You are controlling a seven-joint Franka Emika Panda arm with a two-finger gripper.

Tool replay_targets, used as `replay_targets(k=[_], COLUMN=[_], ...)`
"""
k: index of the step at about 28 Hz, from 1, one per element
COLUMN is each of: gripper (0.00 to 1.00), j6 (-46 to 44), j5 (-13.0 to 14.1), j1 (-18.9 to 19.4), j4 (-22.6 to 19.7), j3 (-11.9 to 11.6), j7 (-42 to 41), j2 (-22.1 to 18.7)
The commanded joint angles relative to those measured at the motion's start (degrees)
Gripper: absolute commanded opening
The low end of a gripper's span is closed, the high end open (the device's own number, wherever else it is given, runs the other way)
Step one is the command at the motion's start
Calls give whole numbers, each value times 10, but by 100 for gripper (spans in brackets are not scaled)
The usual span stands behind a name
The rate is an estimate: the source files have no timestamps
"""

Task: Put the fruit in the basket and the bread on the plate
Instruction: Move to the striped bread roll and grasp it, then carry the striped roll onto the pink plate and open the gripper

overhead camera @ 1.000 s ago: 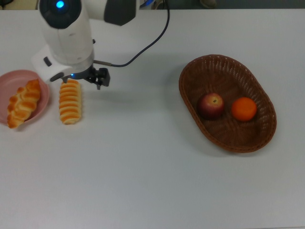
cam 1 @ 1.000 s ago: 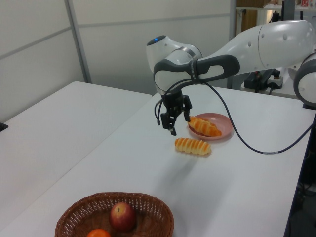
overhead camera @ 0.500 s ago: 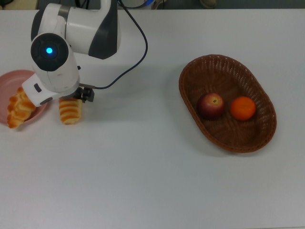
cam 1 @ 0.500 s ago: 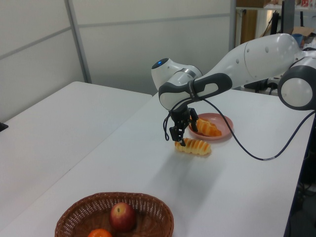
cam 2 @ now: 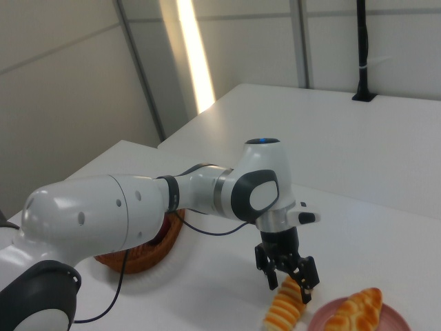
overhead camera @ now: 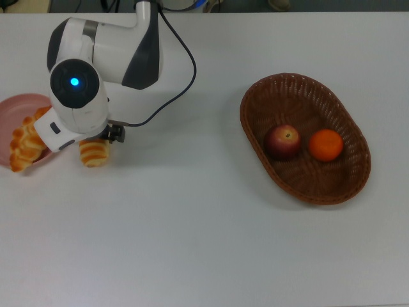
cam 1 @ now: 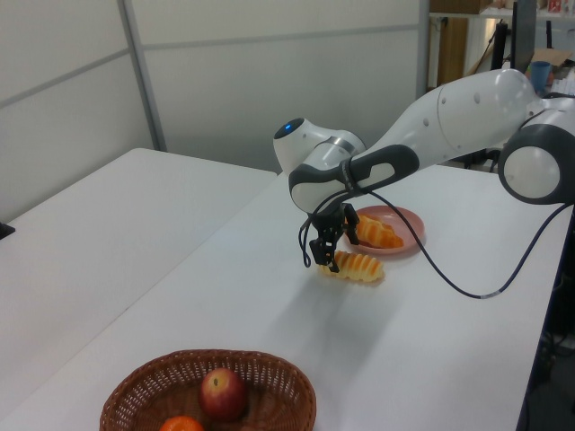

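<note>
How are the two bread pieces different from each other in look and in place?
The braided loaf lies on the pink plate, while the striped roll lies on the white table beside the plate. The loaf has a twisted, knotted surface; the roll has even cross stripes of orange and cream. The robot's hand is down at the roll, not at the loaf. Both are long, golden pastries.

A lab or office room: a long plain white counter (cam 1: pixel 135 233), pale grey panelled partition walls (cam 1: pixel 269 72), and a white robot arm (cam 1: pixel 449 117) with trailing black cable (overhead camera: pixel 182 70).
</note>
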Motion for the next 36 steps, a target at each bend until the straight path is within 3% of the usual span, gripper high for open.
replay_targets(k=[1, 2, 6, 7, 8, 16, 26, 30, 36], gripper=[93, 74, 29, 4, 0, 0, 0, 0, 0], j6=[13, 13, 12, 13, 13, 12, 12, 12, 13], j5=[-18, -18, -15, -10, -9, -6, 47, 71, 74], j1=[4, 4, 1, -1, -1, -5, -12, -40, -107], j4=[-4, -3, -3, -3, -3, 2, 3, 3, 14], j3=[0, 0, 0, 0, 0, 1, 0, 0, 0], j7=[-7, -8, -11, -12, -12, -11, -28, -37, -58], j2=[2, 2, 2, 1, 1, -5, -46, -71, -80])
